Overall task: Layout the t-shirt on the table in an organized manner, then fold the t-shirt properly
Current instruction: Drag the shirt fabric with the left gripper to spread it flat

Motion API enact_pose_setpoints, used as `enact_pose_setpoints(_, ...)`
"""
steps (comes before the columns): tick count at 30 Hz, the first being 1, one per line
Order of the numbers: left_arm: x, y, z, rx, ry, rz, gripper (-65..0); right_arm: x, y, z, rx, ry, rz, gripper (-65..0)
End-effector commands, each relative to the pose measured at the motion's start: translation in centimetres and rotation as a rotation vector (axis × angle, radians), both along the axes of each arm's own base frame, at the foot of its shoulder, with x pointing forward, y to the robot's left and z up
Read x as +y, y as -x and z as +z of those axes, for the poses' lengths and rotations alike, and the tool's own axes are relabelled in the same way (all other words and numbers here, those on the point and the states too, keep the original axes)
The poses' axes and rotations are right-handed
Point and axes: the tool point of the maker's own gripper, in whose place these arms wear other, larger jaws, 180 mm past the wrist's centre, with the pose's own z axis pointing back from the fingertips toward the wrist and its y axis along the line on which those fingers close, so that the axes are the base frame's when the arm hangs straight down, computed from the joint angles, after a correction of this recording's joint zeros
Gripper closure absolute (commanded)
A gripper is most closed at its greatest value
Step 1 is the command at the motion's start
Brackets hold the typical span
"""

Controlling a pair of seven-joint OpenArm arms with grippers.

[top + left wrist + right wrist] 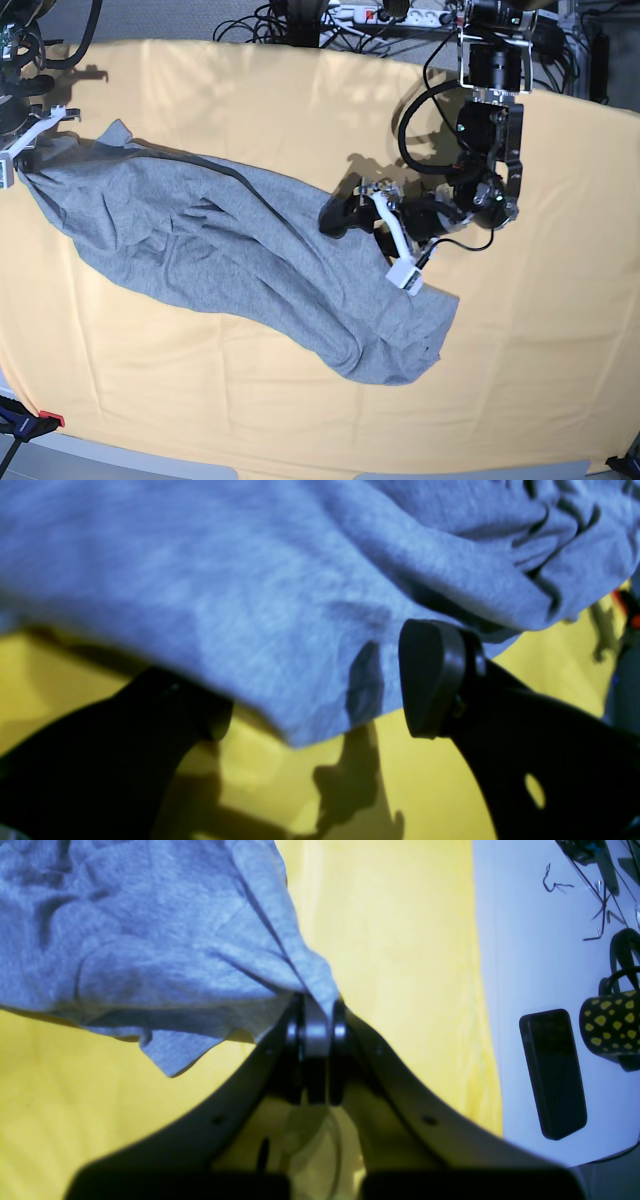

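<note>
The right gripper point(14, 165) was clamped on one end of the t-shirt point(240, 270), which lay stretched diagonally across the table point(560, 330). The left gripper point(372, 215) stood released beside the cloth. Laying-out was in hand; next it probably needed a fresh grasp.

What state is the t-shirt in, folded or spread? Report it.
Neither: the t-shirt lies stretched in a wrinkled diagonal band across the table, one end pinched in the right gripper.
</note>
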Motion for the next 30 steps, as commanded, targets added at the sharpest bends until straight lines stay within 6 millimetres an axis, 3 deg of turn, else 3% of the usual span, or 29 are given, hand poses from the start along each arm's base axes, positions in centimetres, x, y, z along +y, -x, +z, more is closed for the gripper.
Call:
enact_pose_setpoints(1,-0.5,-0.8,1.3,-0.042,0.001,-0.013,-49.1,-0.1,-0.4,1.1,-0.033,0.023,0.015,0.0)
enact_pose_setpoints(3,-1.0,-1.3,1.4,-0.054,-0.027,-0.021,-44.9,-0.1,-0.4,1.0,-0.032,0.023,0.014,0.0)
enact_pose_setpoints(4,-1.0,-1.7,1.5,-0.057,-0.042,-0.009,-38.9,-0.1,-0.4,1.0,-0.032,0.023,0.014,0.0)
enact_pose_setpoints(7,-1.0,-2.9,2.3,-0.081,-0.058,0.007,-7.7,-0.1,-0.4,1.0,-0.032,0.023,0.014,0.0)
enact_pose_setpoints(8,-1.0,-3.2,2.7,-0.089,-0.061,0.005,0.0,-0.1,-0.4,1.1,-0.033,0.023,0.014,0.0)
enact_pose_setpoints(12,-1.9,-3.2,4.5,-0.079,-0.034,-0.079,0.0,-0.1,-0.4,1.1,-0.033,0.023,0.015,0.0)
enact_pose_setpoints(19,-3.7,0.5,8.8,-0.133,0.044,-0.378,0.0,-0.1,-0.4,1.0,-0.032,0.024,0.014,0.0)
enact_pose_setpoints(30,0.8,2.7,12.5,-0.125,0.212,-0.437,0.0,-0.1,-0.4,1.1,-0.032,0.026,0.016,0.0)
